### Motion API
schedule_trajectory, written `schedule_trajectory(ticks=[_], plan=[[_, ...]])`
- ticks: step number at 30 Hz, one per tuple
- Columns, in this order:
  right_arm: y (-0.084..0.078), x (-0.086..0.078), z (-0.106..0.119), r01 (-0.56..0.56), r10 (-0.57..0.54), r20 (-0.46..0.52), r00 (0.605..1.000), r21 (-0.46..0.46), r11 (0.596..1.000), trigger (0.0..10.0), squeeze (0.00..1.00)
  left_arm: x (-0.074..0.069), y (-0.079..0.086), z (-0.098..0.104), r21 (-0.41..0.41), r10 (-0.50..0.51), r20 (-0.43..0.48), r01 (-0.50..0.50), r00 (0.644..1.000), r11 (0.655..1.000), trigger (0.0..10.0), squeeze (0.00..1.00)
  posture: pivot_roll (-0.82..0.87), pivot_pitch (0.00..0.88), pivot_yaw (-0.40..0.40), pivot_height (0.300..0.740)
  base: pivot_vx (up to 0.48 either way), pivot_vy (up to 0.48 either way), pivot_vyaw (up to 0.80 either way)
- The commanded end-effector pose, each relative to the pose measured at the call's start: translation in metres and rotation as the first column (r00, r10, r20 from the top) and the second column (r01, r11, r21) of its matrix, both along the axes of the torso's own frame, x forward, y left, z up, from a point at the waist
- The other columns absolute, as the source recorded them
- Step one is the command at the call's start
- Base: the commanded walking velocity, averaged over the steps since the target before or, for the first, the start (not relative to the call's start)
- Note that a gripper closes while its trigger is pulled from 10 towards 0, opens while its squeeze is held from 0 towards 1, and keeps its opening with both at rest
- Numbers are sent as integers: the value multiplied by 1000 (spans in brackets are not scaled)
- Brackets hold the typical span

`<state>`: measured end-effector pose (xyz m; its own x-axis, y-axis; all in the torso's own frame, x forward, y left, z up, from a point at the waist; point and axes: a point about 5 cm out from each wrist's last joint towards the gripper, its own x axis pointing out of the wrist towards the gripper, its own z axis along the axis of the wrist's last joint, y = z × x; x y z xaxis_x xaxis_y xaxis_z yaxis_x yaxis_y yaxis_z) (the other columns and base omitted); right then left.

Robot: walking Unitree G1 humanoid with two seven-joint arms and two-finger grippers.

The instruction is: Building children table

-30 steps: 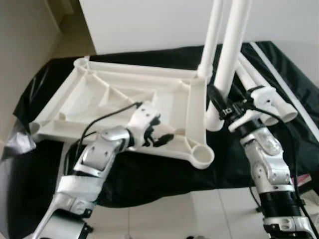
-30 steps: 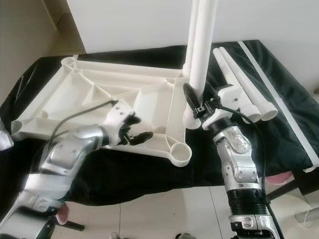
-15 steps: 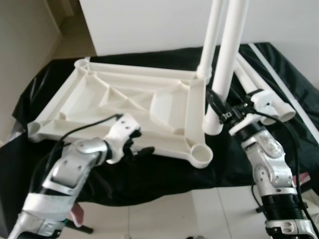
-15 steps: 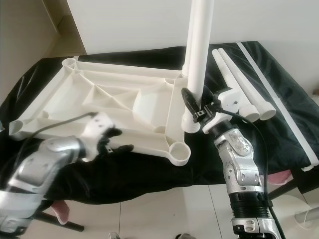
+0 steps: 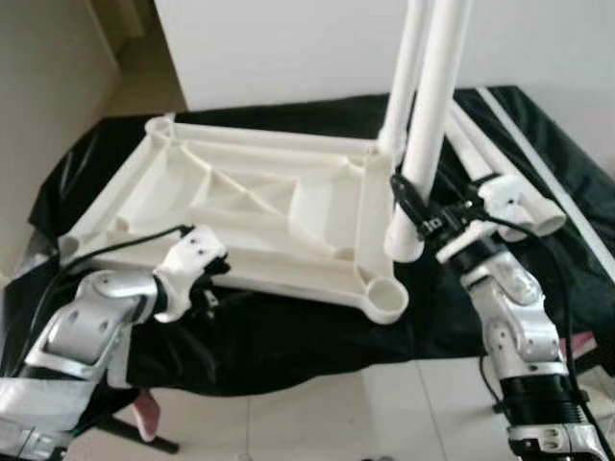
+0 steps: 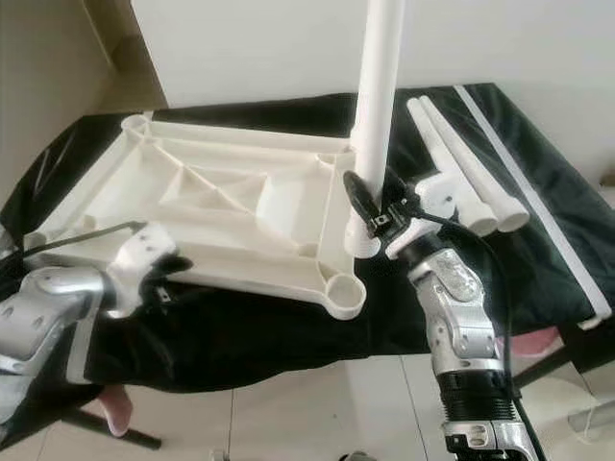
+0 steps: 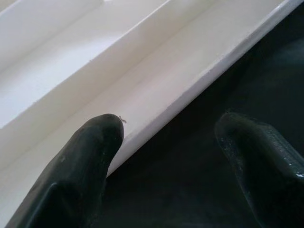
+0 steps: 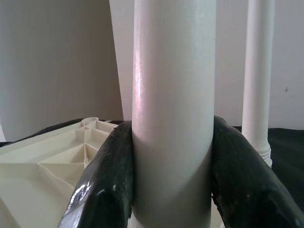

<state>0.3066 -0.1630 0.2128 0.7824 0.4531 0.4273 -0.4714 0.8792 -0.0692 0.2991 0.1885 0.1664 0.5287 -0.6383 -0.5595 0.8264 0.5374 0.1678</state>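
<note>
Here you are looking down at a white plastic table top [image 5: 259, 206] lying upside down, its ribbed underside facing up, on a surface draped in black cloth [image 5: 288, 331]. Your right gripper [image 8: 172, 166] has its jaws closed on a white table leg [image 5: 434, 125], one black finger on each side of the tube. That leg stands upright between the jaws, its lower end just beside the right-hand rail of the table top and apart from the round corner socket [image 5: 386, 296], which lies nearer to you than the jaws. Beyond the jaws, a second white leg [image 8: 257, 80] stands upright in the far corner of the table top. Past the right gripper, on its outer side, spare white legs [image 6: 461, 173] lie flat on the black cloth, side by side.

Your left gripper [image 7: 175, 156] has its jaws open, holding nothing. In the left wrist view one black finger [image 7: 90, 156] sits over the near rim of the table top, and the other finger sits over the black cloth, apart from the rim. From the head views, the left gripper [image 5: 197, 279] is at the near edge of the table top, towards its left corner. A white wall [image 5: 307, 43] rises behind the surface, and pale floor tiles [image 5: 317, 423] show below its near edge
</note>
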Motion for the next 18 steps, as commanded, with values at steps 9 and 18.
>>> schedule_trajectory(ticks=[9, 18], plan=[[1, 0, 2, -11, 11, 8, 1000, 0, 1000, 10000, 0, 13, 21, -10, 56, 146, -10, -145, 989, 988, 10000, 0, -28, 69, 19, 740, 0, 0, 0], [1, -1, 2, -7, 7, 9, 1000, 3, 1000, 10000, 0, 45, 45, -2, 211, 301, 224, -347, 927, 914, 10000, 0, -27, 73, 22, 740, 0, 0, 0]])
